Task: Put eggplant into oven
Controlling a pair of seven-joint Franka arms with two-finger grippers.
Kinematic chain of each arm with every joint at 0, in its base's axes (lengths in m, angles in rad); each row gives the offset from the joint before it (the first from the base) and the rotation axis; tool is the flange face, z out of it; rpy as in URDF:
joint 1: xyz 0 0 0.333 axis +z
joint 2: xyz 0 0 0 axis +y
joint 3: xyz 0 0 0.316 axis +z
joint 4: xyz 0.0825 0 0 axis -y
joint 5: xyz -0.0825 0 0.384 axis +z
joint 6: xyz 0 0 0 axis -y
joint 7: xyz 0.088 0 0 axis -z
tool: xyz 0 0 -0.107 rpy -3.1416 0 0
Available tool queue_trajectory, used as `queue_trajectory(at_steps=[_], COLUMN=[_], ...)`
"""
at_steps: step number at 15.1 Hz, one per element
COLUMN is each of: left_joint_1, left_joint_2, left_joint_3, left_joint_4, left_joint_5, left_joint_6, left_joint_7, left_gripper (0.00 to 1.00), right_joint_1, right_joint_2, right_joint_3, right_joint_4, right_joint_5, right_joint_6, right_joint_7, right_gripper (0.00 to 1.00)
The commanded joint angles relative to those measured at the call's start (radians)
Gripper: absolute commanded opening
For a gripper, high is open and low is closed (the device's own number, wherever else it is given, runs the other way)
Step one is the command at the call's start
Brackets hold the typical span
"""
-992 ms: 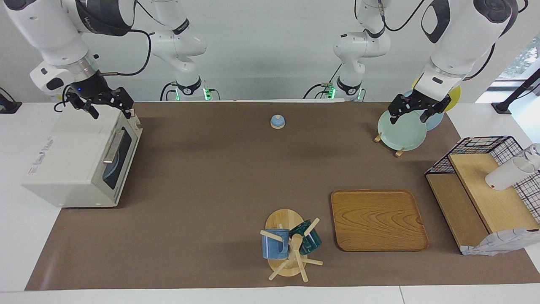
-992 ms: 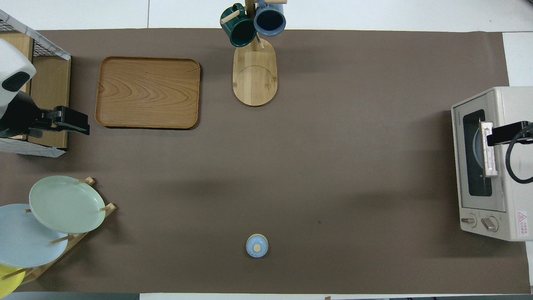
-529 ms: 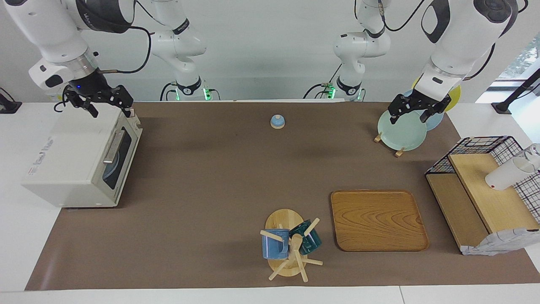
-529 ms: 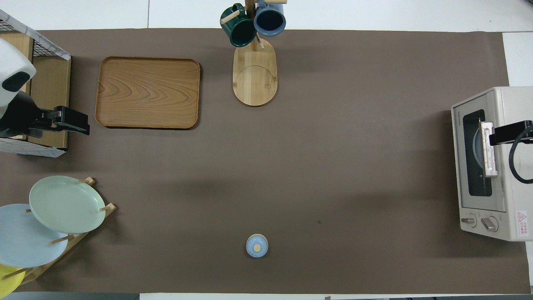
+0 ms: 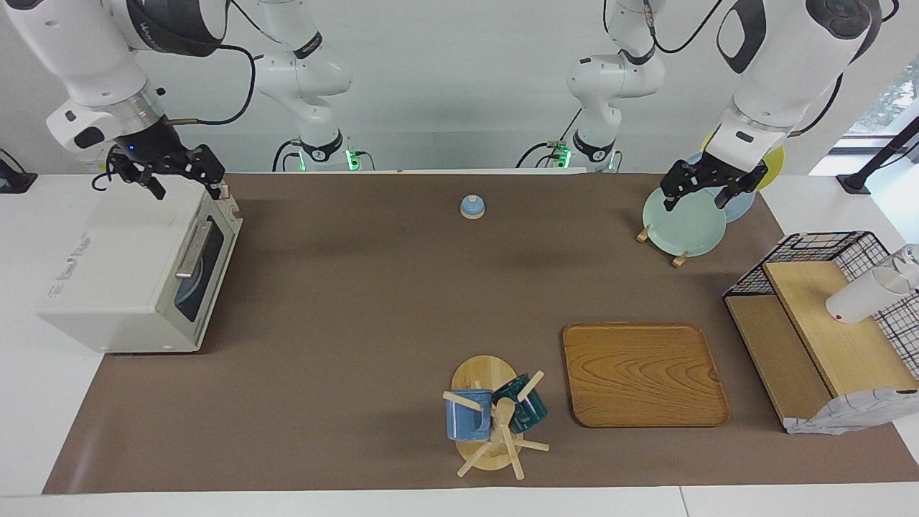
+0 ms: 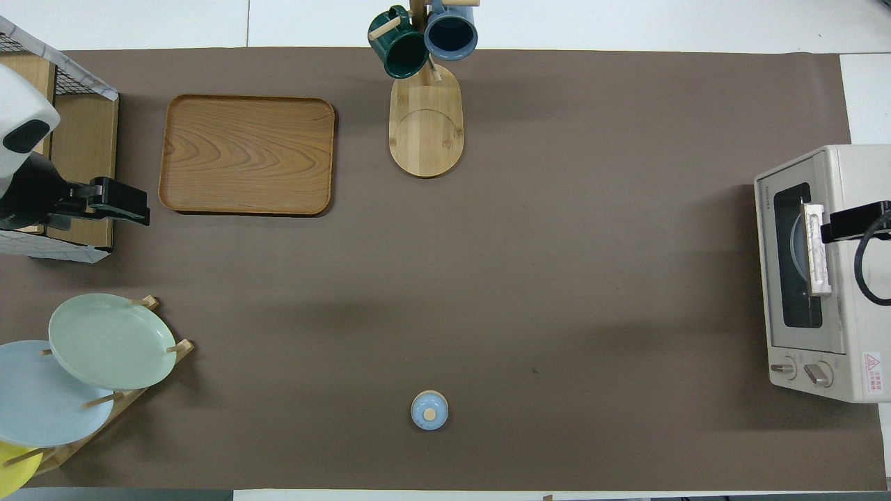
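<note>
The off-white oven (image 5: 122, 266) stands at the right arm's end of the table, its dark glass door shut and its metal bar handle (image 5: 192, 248) facing the table's middle. It also shows in the overhead view (image 6: 856, 278). The eggplant is not in view; only a bluish round shape shows dimly through the glass. My right gripper (image 5: 187, 188) hangs open and empty just over the oven's top edge above the door, and shows in the overhead view (image 6: 832, 224) too. My left gripper (image 5: 700, 201) is open and empty near the plate rack.
A rack holds a green plate (image 5: 682, 226), a blue plate and a yellow plate. A wire-mesh shelf (image 5: 811, 323) with a white cup, a wooden tray (image 5: 642, 373), a mug tree (image 5: 495, 416) and a small blue lidded knob (image 5: 472, 207) stand on the brown mat.
My right gripper has barely moved, still over the oven's top. The left arm has not moved.
</note>
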Motion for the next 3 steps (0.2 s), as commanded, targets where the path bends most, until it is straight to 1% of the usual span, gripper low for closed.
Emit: queue_trajectory(at_steps=[1,3], left_joint_1=[-0.007,-0.007], left_joint_2=[-0.013,-0.013], left_joint_3=[0.01,0.01], left_joint_4=[-0.004,-0.004], left_joint_5=[-0.014,-0.014], left_joint_6=[-0.01,-0.01], left_joint_7=[-0.003,-0.003], left_gripper=[1.0,1.0], right_joint_1=[-0.014,-0.012], right_joint_2=[-0.009,-0.009], right_joint_3=[0.001,0.001], right_joint_4=[-0.002,-0.002], right_joint_5=[0.023,0.023], right_joint_6=[-0.001,-0.003], right_joint_7=[0.009,0.005], right_gripper=[1.0,1.0])
